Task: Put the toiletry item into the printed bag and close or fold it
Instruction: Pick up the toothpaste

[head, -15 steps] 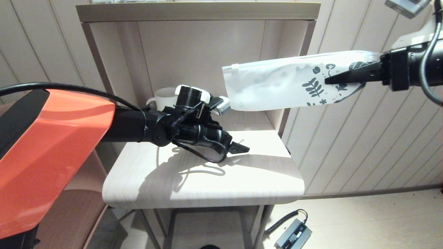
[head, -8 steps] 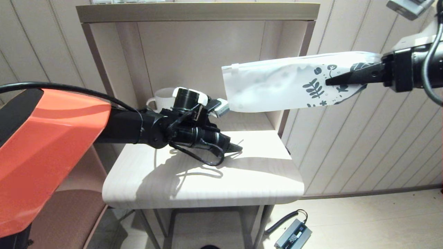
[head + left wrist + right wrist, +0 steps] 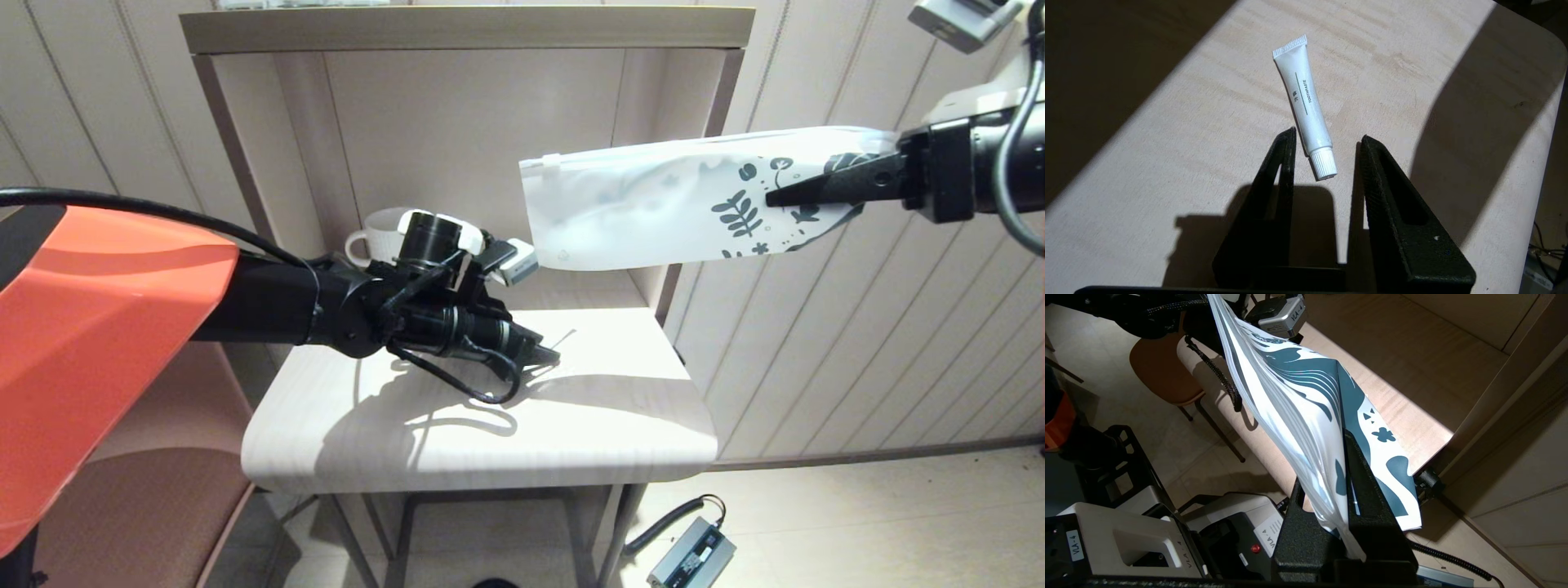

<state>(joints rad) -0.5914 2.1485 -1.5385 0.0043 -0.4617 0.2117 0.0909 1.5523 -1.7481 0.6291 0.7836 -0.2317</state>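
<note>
left arm: reaches low across the tabletop, hand pointing toward the robot's right and down
left hand: fingers partly apart, straddling the cap end of the tube; left finger looks to touch the tube's side, right finger stands clear of it; no clamp visible
right arm: raised on the right, well above the tabletop, hand pointing toward the robot's left
right hand: fingers together, clamped on the bag's printed end
tube: small white tube marked TOOTHPASTE, lying flat on the tabletop, crimped end pointing away from the left hand, ribbed cap between the fingers
bag: white zip pouch with dark leaf prints, held out roughly level in the air, zip end toward the alcove; contents cannot be told
mug: white, at the back of the tabletop behind the left wrist, partly hidden
left wrist view only: the tube itself and the finger gap; in the head view the tube is mostly hidden by the hand
right wrist view only: bag edge pinched between the two black fingers, pouch bowing away; chair below
head view only: both arms together, bag apart from and above the left hand
floor: small grey box with cable by the table leg
</note>
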